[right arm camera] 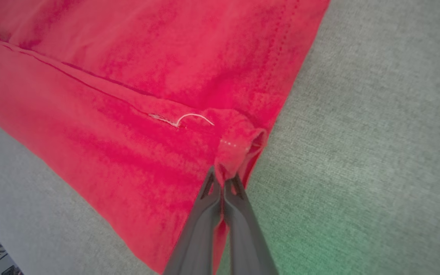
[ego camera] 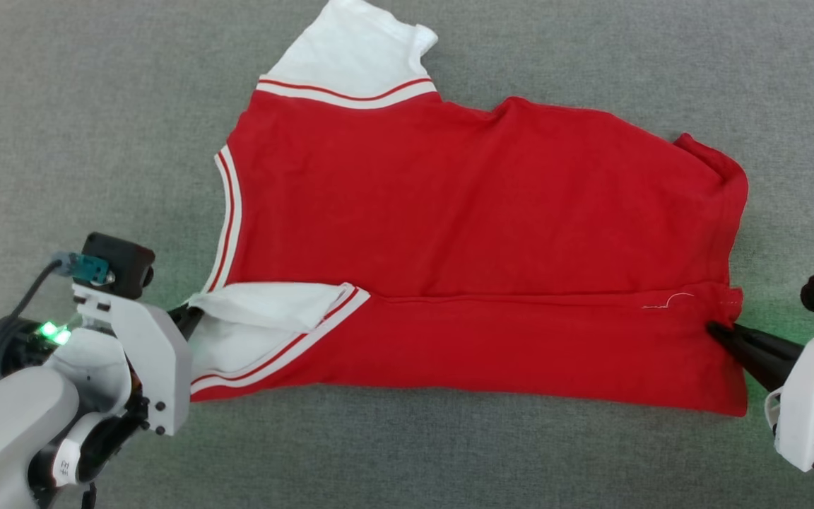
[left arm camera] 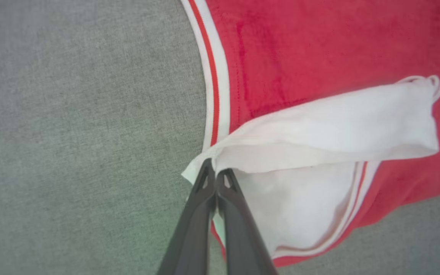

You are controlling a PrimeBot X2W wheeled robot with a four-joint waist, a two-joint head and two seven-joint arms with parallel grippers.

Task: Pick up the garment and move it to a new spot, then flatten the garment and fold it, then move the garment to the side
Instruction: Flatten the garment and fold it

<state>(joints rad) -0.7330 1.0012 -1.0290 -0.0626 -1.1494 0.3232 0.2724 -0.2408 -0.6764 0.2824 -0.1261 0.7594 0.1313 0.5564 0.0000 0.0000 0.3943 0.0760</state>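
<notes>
Folding looks part done: the red jersey [ego camera: 478,212] lies spread across the middle of the head view on the grey fabric surface [ego camera: 61,141], plain side up. Its lower long edge is turned over onto the body as a band. At lower left the left gripper [left arm camera: 215,173] is closed on the corner of the white sleeve [left arm camera: 319,118], which rides on that band. At lower right the right gripper [right arm camera: 224,179] is closed on the bunched hem corner [right arm camera: 243,147]. Pinching both ends of one edge keeps the fold line straight and taut, I judge. The other sleeve [ego camera: 350,49] sticks out at the top, not yet folded.
</notes>
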